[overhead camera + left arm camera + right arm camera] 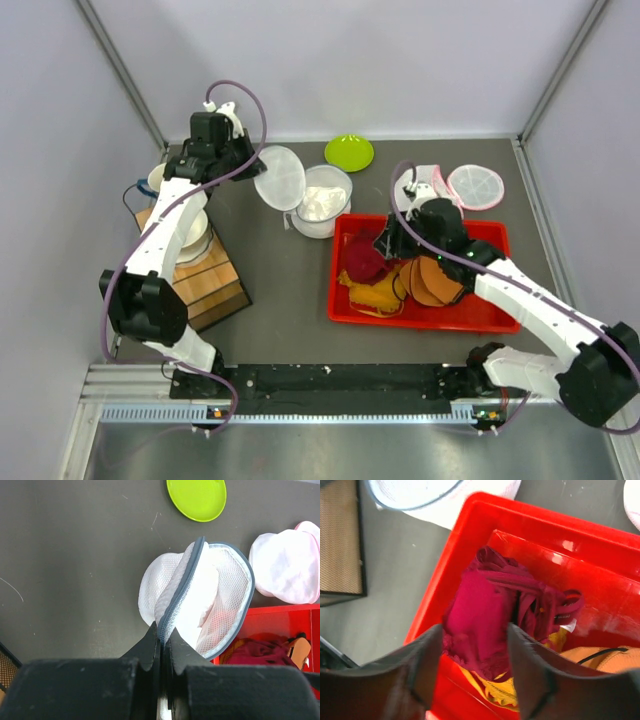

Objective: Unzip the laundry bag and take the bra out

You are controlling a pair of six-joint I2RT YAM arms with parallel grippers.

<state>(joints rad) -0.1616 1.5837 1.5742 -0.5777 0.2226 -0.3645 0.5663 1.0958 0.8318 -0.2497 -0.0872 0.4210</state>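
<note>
A white mesh laundry bag (pixel 322 200) with grey zip trim lies open at the table's middle, its round flap (pixel 280 178) lifted to the left. My left gripper (pixel 255 165) is shut on the flap's zip edge (pixel 176 600), jaws pinched together (pixel 162 632). A crimson bra (pixel 362 262) lies bunched at the left end of the red tray (pixel 420 315). My right gripper (pixel 388 243) is open just above it. In the right wrist view the fingers (pixel 475 655) stand either side of the bra (pixel 480 610).
An orange bra (pixel 432 282) and a yellow garment (pixel 375 297) lie in the tray. A pink-trimmed laundry bag (pixel 470 186) lies behind the tray. A green plate (pixel 349 152) is at the back. A wooden stand (pixel 205 280) with a bowl is on the left.
</note>
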